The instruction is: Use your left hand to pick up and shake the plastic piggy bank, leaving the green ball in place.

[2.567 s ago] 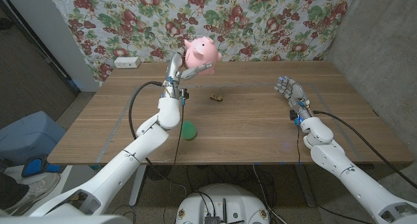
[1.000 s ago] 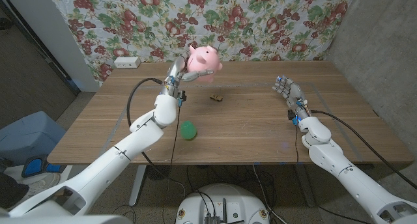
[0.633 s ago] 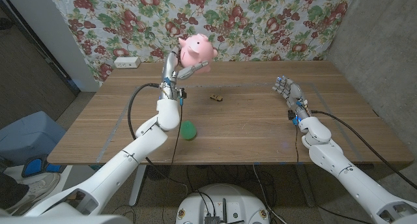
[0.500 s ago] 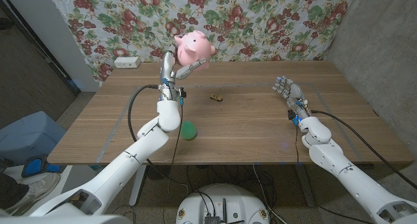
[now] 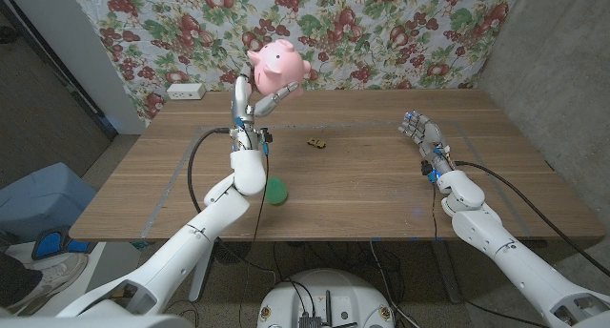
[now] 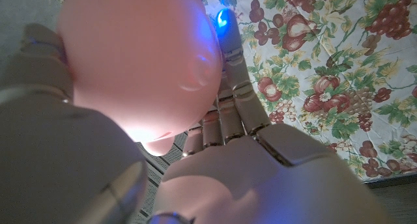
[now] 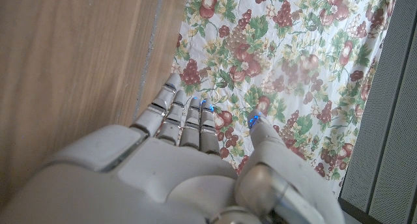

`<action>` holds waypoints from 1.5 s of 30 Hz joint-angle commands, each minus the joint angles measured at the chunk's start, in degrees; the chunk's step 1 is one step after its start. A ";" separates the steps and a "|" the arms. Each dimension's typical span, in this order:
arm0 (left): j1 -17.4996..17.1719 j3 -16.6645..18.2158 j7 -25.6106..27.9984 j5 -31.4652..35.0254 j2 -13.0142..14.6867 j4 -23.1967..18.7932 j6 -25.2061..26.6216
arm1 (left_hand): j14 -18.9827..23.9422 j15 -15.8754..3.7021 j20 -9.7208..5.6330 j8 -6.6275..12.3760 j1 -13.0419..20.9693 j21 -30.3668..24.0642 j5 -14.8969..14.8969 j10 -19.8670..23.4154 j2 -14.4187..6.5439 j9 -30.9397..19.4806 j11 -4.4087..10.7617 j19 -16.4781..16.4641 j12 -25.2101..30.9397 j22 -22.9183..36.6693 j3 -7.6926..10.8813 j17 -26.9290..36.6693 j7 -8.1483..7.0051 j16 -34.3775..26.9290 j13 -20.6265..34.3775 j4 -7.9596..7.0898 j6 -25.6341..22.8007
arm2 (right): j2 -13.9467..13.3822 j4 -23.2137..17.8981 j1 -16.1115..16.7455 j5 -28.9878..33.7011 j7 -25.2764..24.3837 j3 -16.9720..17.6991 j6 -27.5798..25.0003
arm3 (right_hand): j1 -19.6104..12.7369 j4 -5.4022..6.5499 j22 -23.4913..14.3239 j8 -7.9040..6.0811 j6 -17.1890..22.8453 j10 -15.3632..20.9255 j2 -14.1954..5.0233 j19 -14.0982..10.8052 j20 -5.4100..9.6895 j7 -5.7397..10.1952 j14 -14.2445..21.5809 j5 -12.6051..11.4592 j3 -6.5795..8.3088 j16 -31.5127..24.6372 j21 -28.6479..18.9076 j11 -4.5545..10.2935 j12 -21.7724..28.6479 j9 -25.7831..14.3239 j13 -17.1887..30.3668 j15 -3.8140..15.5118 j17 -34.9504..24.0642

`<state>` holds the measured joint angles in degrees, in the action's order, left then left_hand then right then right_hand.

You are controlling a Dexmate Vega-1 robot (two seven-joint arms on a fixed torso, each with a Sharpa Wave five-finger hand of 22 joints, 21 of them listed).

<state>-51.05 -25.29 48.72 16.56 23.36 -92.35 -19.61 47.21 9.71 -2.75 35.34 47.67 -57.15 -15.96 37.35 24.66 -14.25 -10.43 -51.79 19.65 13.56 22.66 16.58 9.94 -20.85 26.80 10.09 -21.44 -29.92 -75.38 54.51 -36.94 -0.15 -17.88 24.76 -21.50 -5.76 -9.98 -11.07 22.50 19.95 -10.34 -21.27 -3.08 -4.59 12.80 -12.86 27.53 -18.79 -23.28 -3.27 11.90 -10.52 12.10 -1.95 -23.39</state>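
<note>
the left hand is up in the air and wraps its fingers around the pink piggy bank, well above the table. the green ball sits on the table near the front edge, just beside the left arm. a small yellowish thing lies near the middle of the table. the right hand holds nothing, over the right side of the table, with its fingers out fairly straight and a little apart.
</note>
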 commanded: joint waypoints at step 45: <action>5.64 -6.22 -29.84 -6.65 13.25 -17.27 39.48 | 20.21 -23.56 -8.18 1.34 27.69 -2.98 -0.71 21.22 -27.61 -0.62 20.49 6.03 -1.37 -1.19 1.08 0.18 -12.93 0.10 0.92 -0.01 -25.21 | 0.40 1.16 -1.04 0.08 0.32 -0.39 -0.28 | 0.35 -0.12 -0.31 -0.15 0.40 0.27 0.25 -0.55 0.16 0.15 0.58 0.02 0.44 0.14 0.47 -0.23 0.24 -0.32 0.12 0.00 -0.13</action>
<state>-46.17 -30.70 19.43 10.90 35.20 -109.11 18.65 47.20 9.72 -1.84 35.34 47.73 -59.78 -16.38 37.66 24.46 -14.25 -10.13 -50.88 18.30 12.24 22.77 16.63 9.94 -20.51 27.49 10.20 -21.44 -29.68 -74.37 53.74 -37.15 0.30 -18.03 24.56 -21.50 -5.76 -9.98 -11.07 22.50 19.95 -10.34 -21.27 -3.07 -4.59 12.80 -12.86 27.53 -18.79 -22.85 -3.27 11.90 -10.52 12.10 -1.95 -23.40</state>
